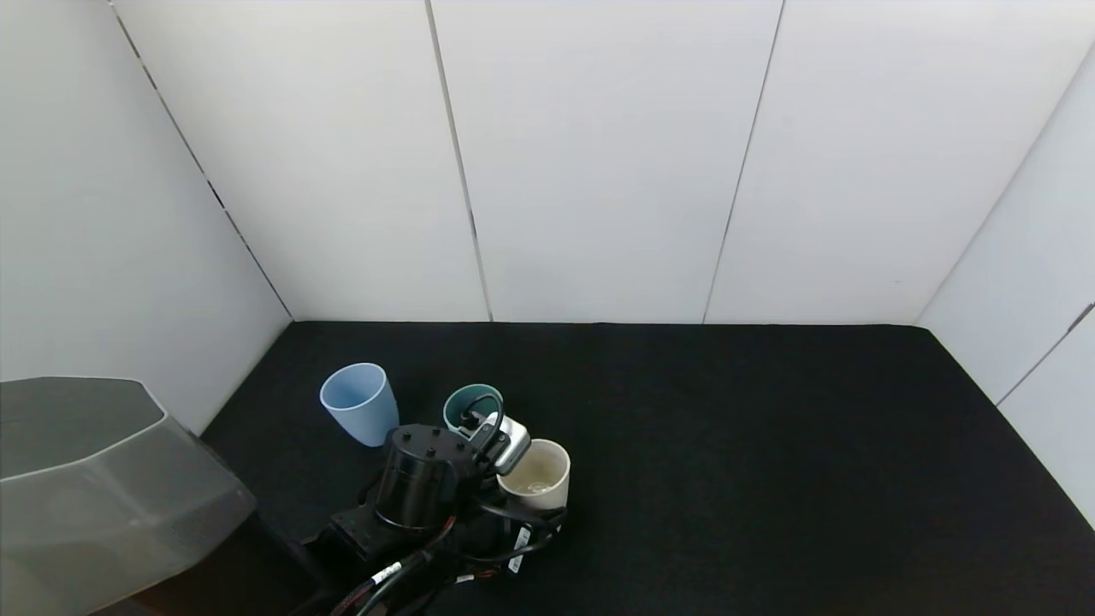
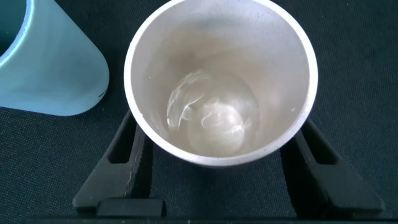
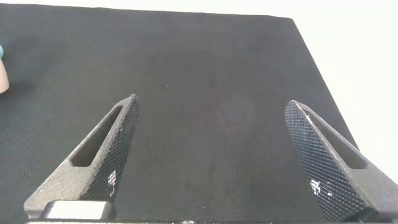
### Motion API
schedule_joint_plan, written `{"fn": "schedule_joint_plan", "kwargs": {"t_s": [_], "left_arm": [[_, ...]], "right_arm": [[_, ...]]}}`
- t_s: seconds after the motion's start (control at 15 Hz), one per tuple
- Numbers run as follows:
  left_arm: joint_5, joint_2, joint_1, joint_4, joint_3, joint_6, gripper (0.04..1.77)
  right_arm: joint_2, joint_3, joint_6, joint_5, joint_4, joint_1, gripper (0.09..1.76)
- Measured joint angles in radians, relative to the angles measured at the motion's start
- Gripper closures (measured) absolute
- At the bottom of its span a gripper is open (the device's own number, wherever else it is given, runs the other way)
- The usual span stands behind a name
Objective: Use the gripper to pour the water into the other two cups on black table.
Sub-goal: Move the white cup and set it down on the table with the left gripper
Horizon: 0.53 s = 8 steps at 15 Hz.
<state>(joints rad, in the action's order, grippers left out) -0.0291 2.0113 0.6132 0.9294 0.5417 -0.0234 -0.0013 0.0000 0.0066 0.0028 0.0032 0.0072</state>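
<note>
The cream cup stands on the black table, near its front left. A little clear water lies in its bottom. My left gripper reaches in from the near side, and its two fingers press against the cup's sides just under the rim. The light blue cup stands upright behind and to the left, and the teal-green cup shows beside the cream cup in the left wrist view. The teal-green cup stands behind the wrist, partly hidden by the camera box. My right gripper is open and empty over bare table.
White panel walls close the table at the back and both sides. A grey part of the robot body fills the lower left. The table's edge against the white wall shows in the right wrist view.
</note>
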Motion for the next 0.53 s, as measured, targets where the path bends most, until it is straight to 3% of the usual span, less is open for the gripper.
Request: {"fn": "schedule_joint_plan", "kwargs": {"t_s": [0.13, 0.27, 0.53], "left_arm": [[0.001, 0.000, -0.002, 0.000, 0.000, 0.000, 0.62], [0.001, 0.000, -0.003, -0.001, 0.000, 0.000, 0.47], [-0.001, -0.007, -0.002, -0.005, -0.004, -0.001, 0.32]], "right_arm": [[0.000, 0.000, 0.000, 0.000, 0.000, 0.000, 0.14], [0.000, 0.000, 0.000, 0.000, 0.000, 0.000, 0.14], [0.000, 0.000, 0.000, 0.000, 0.000, 0.000, 0.14]]}}
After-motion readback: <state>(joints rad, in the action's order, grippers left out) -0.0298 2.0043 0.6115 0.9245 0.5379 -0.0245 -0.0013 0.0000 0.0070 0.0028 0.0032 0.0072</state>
